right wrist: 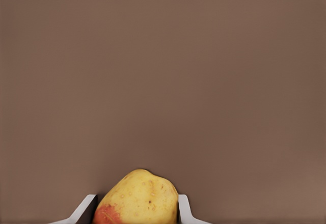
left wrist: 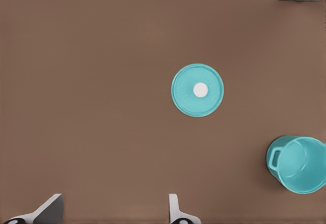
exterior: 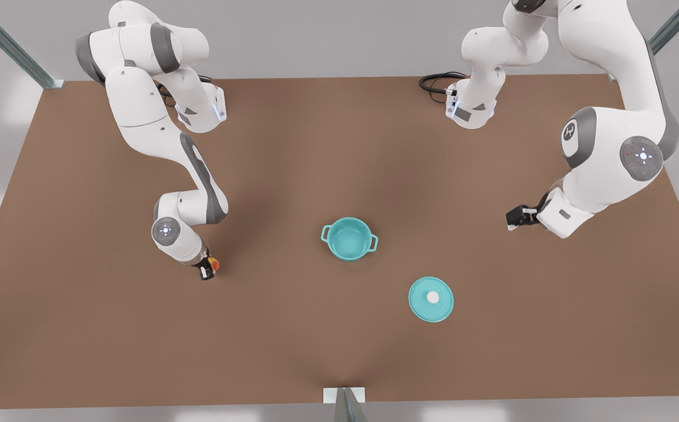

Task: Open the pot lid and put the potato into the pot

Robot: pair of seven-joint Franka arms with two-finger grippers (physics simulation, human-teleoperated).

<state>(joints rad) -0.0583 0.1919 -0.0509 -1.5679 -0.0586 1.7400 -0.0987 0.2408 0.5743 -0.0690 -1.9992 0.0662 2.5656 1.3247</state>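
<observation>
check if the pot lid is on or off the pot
Off. The pot lid lies flat on the table, knob up, apart from the pot, whose teal inside shows.

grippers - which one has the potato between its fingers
The right gripper, at the front view's left: the potato sits between its fingers. The left gripper, at the front view's right, is open and holds nothing.

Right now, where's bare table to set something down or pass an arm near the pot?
Free: the wide strip between the pot and the right pincer gripping the potato; the far half of the table behind the pot; the patch under the open left pincer, which waits. Tighter: the gap between pot and pot lid.
</observation>
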